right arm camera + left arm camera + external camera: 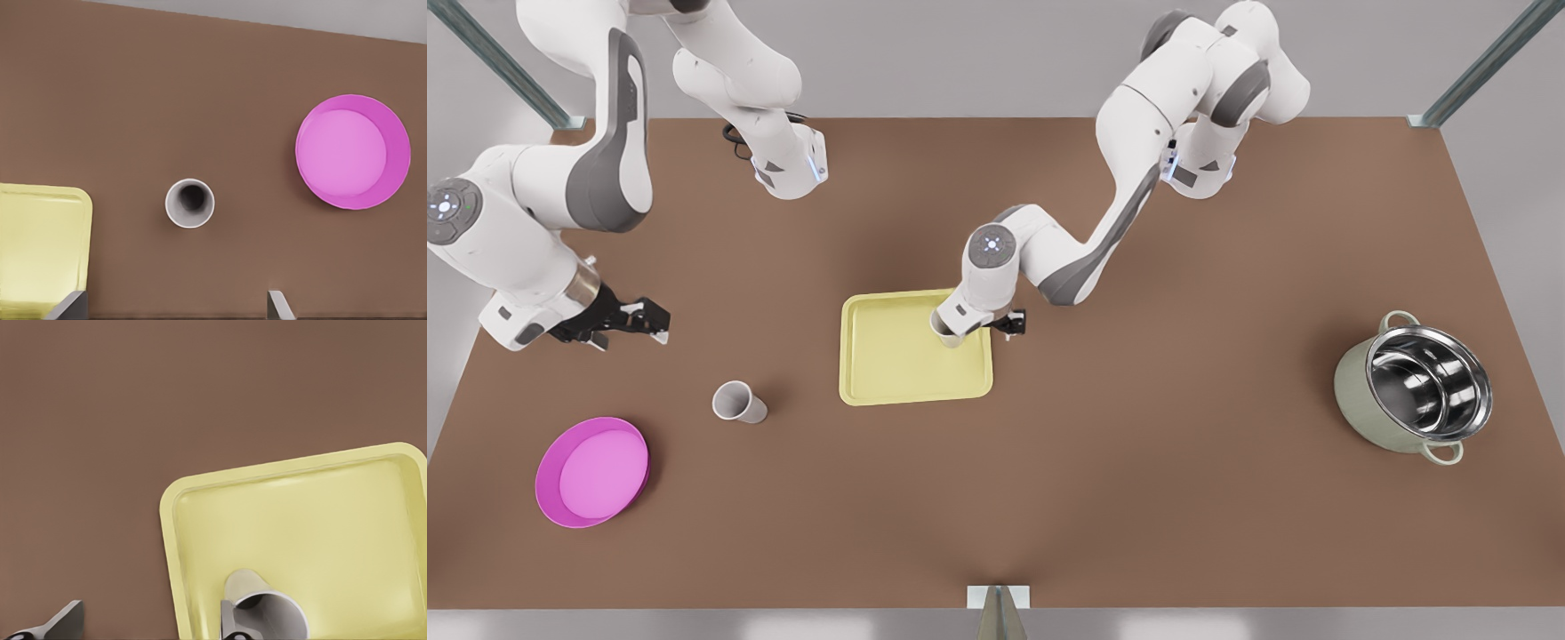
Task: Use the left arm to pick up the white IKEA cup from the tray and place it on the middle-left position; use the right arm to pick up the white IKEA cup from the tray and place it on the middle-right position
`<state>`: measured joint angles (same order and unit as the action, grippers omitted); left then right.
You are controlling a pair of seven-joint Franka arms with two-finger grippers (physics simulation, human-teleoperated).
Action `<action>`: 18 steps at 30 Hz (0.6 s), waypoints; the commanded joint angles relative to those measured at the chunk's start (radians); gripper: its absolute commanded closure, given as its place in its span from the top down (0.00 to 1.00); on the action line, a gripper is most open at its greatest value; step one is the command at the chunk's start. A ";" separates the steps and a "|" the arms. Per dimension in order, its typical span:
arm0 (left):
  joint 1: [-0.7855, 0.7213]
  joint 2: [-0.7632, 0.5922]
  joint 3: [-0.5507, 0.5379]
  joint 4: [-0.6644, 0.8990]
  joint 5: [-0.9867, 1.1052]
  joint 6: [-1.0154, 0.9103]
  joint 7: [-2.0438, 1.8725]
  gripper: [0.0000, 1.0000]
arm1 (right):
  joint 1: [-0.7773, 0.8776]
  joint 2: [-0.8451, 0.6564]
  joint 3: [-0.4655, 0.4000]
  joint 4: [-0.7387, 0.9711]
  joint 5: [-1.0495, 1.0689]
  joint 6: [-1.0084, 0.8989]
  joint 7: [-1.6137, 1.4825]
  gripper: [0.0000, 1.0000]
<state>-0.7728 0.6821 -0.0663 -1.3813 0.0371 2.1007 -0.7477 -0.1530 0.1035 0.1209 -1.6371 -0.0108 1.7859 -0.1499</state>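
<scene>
On the tray (200, 540), a cup (263, 607) stands beside the left gripper's (996, 331) fingers.

Brown tabletop (1103, 498), grey floor, slanted metal struts (1485, 64) at corners

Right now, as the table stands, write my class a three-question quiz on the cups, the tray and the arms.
1. True or false: both cups stand on the tray.
2. Which arm's jaws are at the cup on the tray? A) left B) right C) neither
3. Fill in: the pink plate lies on the front view's ____ side.

Key: 1 false, one cup stands on the bare table. 2 A. 3 left.
</scene>
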 commanded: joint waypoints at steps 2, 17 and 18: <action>-0.043 0.007 0.003 -0.038 0.004 0.071 -0.191 1.00 | -0.014 0.009 0.000 0.003 0.000 -0.048 0.033 1.00; -0.095 0.120 0.003 -0.038 0.007 0.274 -0.256 1.00 | -0.017 0.012 -0.003 0.013 0.000 -0.039 0.035 1.00; -0.095 0.120 0.003 -0.038 0.007 0.274 -0.256 1.00 | -0.017 0.018 -0.003 0.013 0.000 -0.039 0.035 1.00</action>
<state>-0.8672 0.8006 -0.0629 -1.4195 0.0419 2.3276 -0.8963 -0.1710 0.1199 0.1179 -1.6252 -0.0115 1.7482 -0.1279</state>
